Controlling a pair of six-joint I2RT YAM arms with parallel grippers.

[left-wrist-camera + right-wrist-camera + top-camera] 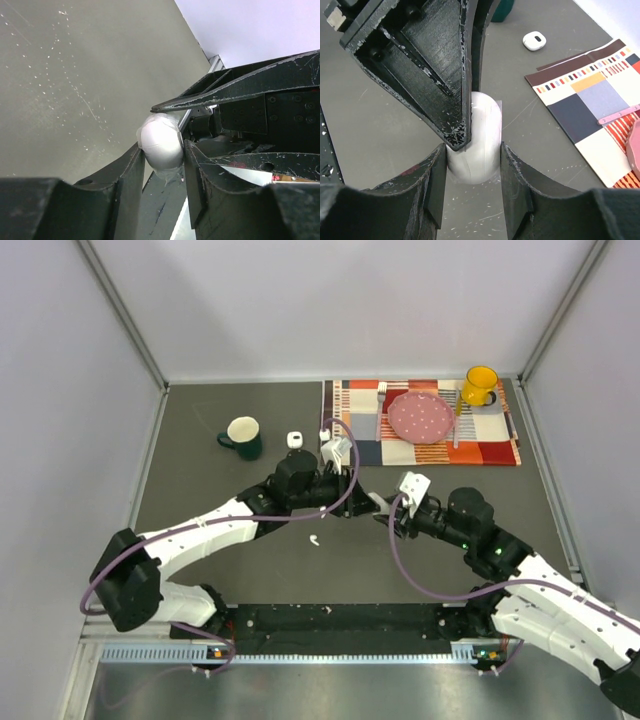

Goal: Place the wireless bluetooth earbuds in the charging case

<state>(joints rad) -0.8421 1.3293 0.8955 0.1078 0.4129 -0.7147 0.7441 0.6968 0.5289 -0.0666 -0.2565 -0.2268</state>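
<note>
Earbuds (314,539) aren't in yet: one lies loose, my left gripper (163,150) and right gripper (472,152) both pinching the charging case (487,122).

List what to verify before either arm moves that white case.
1. Right gripper clamped on held case: ok.
2. Left gripper clamped on the same case: ok.
3. Case lid open: cannot tell.
4. Earbuds already inside it: cannot tell.
5. Loose earbud in the open, reachable: ok.
6. Spare case clear of both arms: ok.
</note>
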